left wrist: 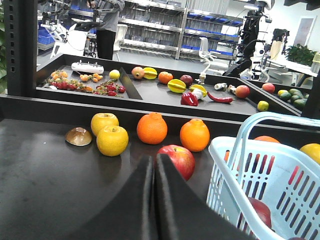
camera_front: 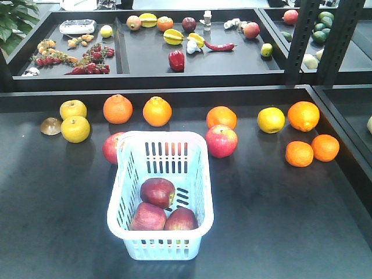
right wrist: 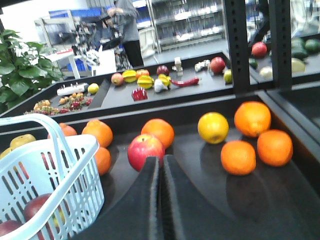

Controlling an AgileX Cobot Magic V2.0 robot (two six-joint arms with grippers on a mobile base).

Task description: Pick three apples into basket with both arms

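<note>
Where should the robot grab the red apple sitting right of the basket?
Probably from straight above, jaws closing across the widest part of the apple. It is round and sits upright, and the basket crowds its left side and an orange its back.

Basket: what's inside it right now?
Three apples lie on the slotted floor of the basket, bunched toward its near end. The floor under them is covered; the far half shows only bare slots.

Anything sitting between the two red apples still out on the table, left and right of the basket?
Yes. In the front view, the basket's far rim lies between the left apple and the right apple. No other fruit sits between them.
</note>
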